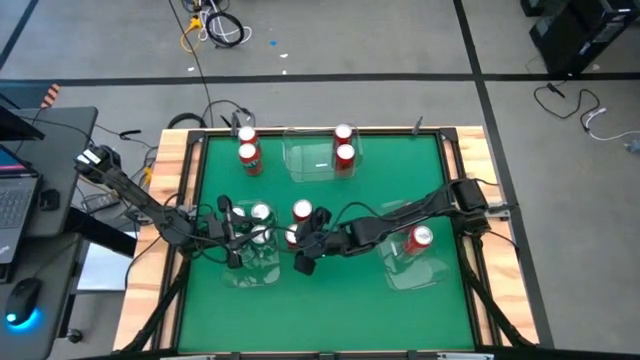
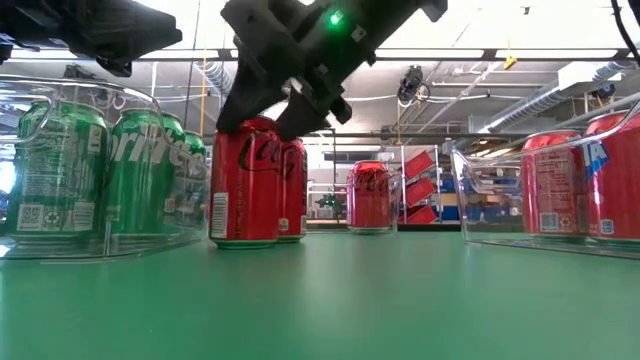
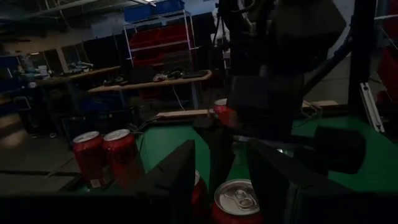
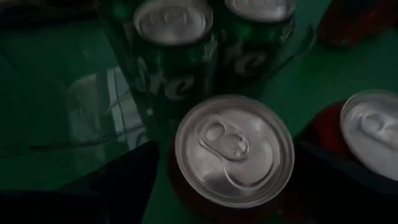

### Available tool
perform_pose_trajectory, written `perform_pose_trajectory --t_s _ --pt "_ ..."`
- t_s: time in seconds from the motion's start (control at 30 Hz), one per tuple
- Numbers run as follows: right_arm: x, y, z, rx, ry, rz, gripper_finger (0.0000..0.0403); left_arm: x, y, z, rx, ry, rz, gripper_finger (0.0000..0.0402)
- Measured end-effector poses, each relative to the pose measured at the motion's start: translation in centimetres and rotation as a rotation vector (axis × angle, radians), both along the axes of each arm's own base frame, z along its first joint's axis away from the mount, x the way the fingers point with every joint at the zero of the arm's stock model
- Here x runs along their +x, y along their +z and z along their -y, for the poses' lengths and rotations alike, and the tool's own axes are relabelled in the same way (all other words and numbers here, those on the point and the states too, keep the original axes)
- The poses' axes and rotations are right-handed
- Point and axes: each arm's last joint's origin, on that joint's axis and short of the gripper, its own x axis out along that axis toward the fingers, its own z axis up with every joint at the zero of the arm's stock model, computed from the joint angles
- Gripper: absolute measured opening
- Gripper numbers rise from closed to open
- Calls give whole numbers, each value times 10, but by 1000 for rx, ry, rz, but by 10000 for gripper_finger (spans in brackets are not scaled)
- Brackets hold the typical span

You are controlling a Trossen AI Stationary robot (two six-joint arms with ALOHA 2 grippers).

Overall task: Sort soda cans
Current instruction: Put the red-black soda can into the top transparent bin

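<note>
- We judge sorting partly done: green soda cans (image 2: 60,170) sit in the left clear tray (image 2: 130,235), 2 red cans (image 1: 420,238) in the right tray (image 1: 410,275).
- Left to sort: 2 red cans (image 1: 248,155) at the far edge and 2 mid-table.
- Right gripper (image 1: 303,262) hangs released over a silver-topped red can (image 4: 233,149) beside the green tray.
- Left gripper (image 1: 232,250) is over that tray; we cannot tell its grip.

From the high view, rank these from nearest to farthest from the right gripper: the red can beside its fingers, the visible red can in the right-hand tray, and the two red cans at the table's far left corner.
1. The red can by the right gripper, mid-table.
2. The two red cans at the far left corner, the nearer one ahead of the one behind it.
3. The visible red can in the right-hand tray, standing upright near the right edge.
</note>
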Motion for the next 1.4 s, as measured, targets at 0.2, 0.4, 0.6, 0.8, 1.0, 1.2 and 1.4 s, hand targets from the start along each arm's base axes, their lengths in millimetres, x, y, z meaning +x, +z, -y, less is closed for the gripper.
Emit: perform_pose_trajectory --t_s 0.2,0.4,0.6,0.8,1.0,1.2,1.4 --pt "5 -10 1 46 7 1 288 0 -1 0 5 0 -9 147" --pt "6 -3 -9 64 38 15 283 0 -2 0 11 -1 -20 147" --pt "4 49 -19 62 20 52 283 0 -2 0 10 -1 -19 147" --pt "4 100 -15 1 -35 45 283 0 -2 0 9 -1 -18 147" --pt "3 145 21 -119 -171 41 283 0 -2 0 8 -1 -17 147" --pt "1 161 84 -175 -331 27 283 0 -2 0 8 -1 -17 147" --pt "-1 147 153 -202 -450 -46 283 0 -2 0 8 -1 -18 147"
